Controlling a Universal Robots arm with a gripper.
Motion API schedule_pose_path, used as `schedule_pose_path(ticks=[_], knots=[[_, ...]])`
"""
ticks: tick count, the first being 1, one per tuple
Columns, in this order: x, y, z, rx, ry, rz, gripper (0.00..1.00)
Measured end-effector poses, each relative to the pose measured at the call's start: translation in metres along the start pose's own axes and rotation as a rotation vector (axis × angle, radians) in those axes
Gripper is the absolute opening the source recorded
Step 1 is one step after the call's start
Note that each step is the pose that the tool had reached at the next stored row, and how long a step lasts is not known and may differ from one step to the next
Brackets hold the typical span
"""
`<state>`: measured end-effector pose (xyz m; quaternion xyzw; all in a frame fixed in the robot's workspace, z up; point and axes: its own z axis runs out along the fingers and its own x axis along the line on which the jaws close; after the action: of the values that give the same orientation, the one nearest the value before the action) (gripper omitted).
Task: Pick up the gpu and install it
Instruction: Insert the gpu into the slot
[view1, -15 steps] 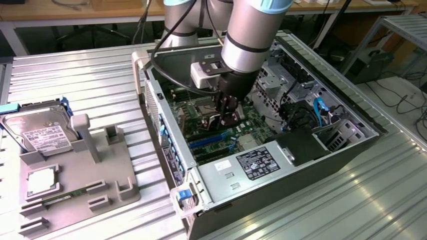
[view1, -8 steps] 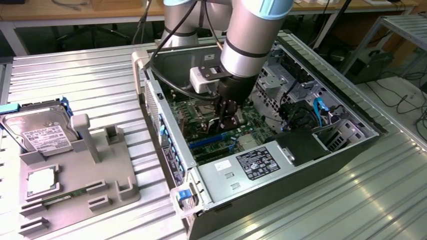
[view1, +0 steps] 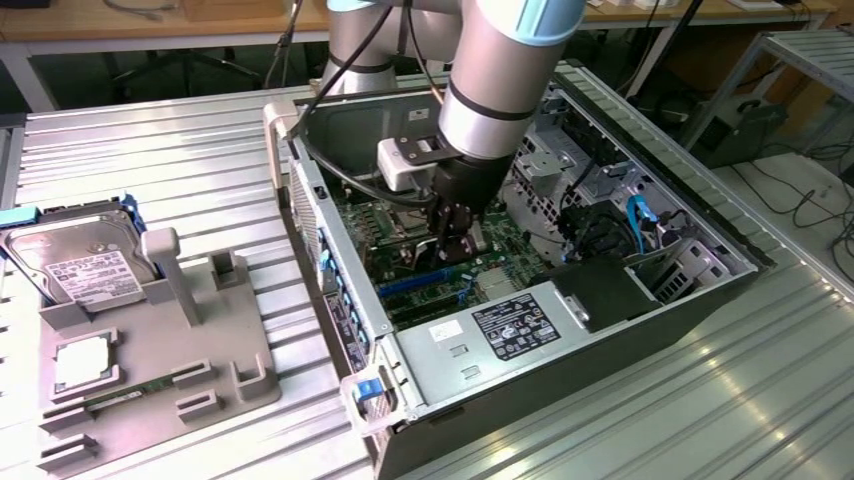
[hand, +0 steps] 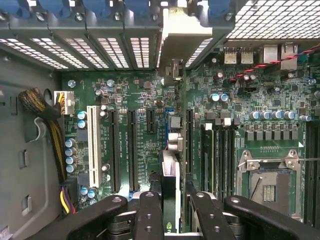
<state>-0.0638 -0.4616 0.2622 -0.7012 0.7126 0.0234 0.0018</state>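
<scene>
Wrist view: gpu (hand: 170, 187) seen edge-on, a thin card standing on edge between the two black fingers (hand: 151, 215) of the end effector (hand: 172, 212), which is partly closed and clamped on the card's upper edge. Card's pale bracket (hand: 172, 47) reaches the rear wall of the case, against the row of slot covers. Card runs in line with the blue expansion slot (hand: 169, 112) of the green motherboard (hand: 140, 95); whether its lower edge is seated in the slot cannot be told. On one side of the card lie black slots and a white slot (hand: 92, 145); on the other side, memory slots and the open CPU socket (hand: 268, 182). Exterior view: end effector (view1: 458, 240) reaches down into the open computer case (view1: 694, 300), which lies on its side on the ribbed metal surface (view1: 174, 160); gpu (view1: 457, 262) shows only as a dark sliver below the fingers. Power supply (view1: 507, 335) with its label sits at the near end of the case. On the exterior view's left, a grey holder tray (view1: 200, 330) carries a hard drive (view1: 80, 265) lying in its cradle, a silver CPU chip (view1: 83, 362) and a green memory stick (view1: 127, 392).
</scene>
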Motion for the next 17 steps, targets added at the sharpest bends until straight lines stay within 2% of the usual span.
schedule_pose_path(ticks=[17], knots=[[0.002, 0.0063, 0.0074, -0.0001, 0.0003, 0.0, 0.27]])
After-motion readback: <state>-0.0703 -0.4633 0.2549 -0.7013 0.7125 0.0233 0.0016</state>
